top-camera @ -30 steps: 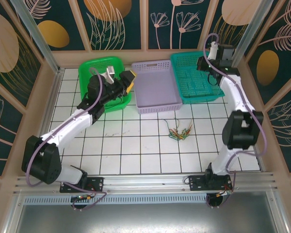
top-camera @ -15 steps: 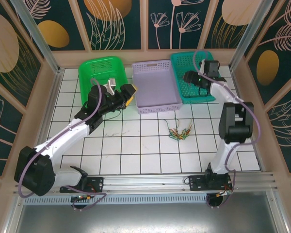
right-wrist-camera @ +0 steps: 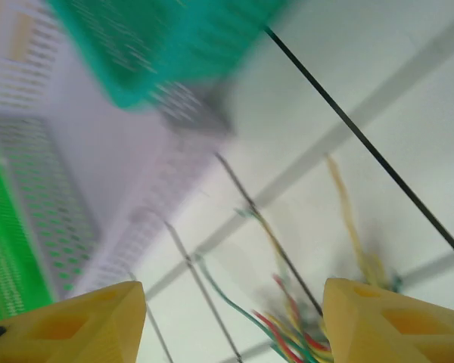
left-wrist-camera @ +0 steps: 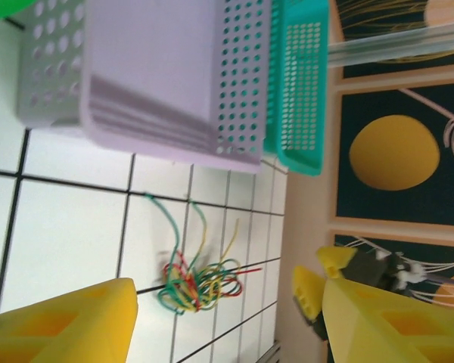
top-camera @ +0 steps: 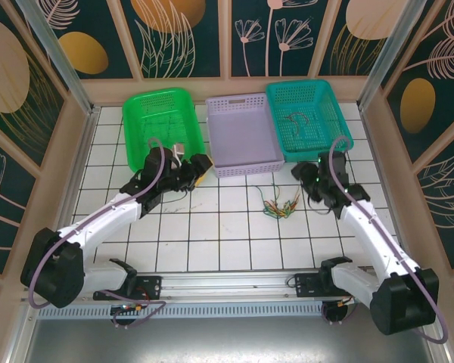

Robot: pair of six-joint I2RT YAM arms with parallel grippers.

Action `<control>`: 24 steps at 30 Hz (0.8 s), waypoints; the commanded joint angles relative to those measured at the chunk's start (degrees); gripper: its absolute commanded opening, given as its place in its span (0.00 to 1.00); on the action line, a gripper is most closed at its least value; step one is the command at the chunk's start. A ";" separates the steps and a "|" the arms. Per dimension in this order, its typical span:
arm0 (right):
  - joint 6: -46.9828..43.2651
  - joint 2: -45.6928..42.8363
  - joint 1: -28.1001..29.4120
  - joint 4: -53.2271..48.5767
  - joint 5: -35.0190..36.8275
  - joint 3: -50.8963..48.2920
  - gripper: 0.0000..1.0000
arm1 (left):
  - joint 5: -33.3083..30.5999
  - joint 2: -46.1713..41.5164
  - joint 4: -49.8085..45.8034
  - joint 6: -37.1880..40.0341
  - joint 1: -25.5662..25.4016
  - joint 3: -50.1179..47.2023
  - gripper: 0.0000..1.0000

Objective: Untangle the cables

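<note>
The cables (top-camera: 280, 205) lie as a small tangle of green, yellow and red wires on the white tiles in front of the lilac basket. My left gripper (top-camera: 200, 168) hovers open to the left of the tangle, a few tiles away. In the left wrist view the cables (left-wrist-camera: 198, 278) rest on the floor beyond my open left gripper (left-wrist-camera: 212, 314), nothing held. My right gripper (top-camera: 307, 180) is low, just right of the tangle. The right wrist view is blurred: the cables (right-wrist-camera: 306, 333) lie between and beyond the spread fingers of my right gripper (right-wrist-camera: 231, 325).
Three baskets stand along the back: green (top-camera: 136, 128), lilac (top-camera: 246, 162) and teal (top-camera: 329, 144); a thin dark wire (top-camera: 296, 119) lies in the teal one. The lilac basket (left-wrist-camera: 166, 76) and teal basket (left-wrist-camera: 299, 91) sit close behind the tangle.
My right arm has swung from over the teal basket down to the tiles right of the tangle. My left arm has shifted a little toward the front, still by the green basket.
</note>
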 commanded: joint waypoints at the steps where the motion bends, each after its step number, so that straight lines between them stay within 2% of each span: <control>1: 7.29 0.75 0.71 -1.23 -4.97 -5.82 0.65 | 0.71 0.11 -1.42 1.97 -1.19 -1.75 0.64; 6: 6.77 5.95 1.40 5.59 -5.81 -10.63 0.64 | 0.81 -0.27 -1.92 2.35 -2.14 -2.59 0.64; 11: 8.14 11.47 1.58 14.02 -7.39 -13.37 0.49 | 0.22 -1.89 -1.90 1.82 -2.42 -3.42 0.63; 12: 8.46 12.25 1.88 15.07 -7.58 -13.68 0.45 | 0.19 -2.34 -1.99 1.80 -2.48 -3.73 0.63; 14: 7.78 12.99 2.32 15.65 -7.58 -13.88 0.30 | 0.17 -3.08 -2.25 1.68 -2.46 -4.45 0.62; 16: 6.50 12.34 2.77 13.95 -7.18 -13.43 0.07 | 0.10 -3.78 -2.57 1.62 -2.49 -5.16 0.61; 17: 6.01 10.77 3.34 12.50 -6.58 -12.98 0.00 | 0.18 -4.10 -2.77 1.54 -2.49 -5.46 0.61; 24: 9.94 -3.68 10.97 4.25 -4.11 -9.90 0.00 | 2.98 -3.47 -3.44 1.91 -3.03 -4.98 0.64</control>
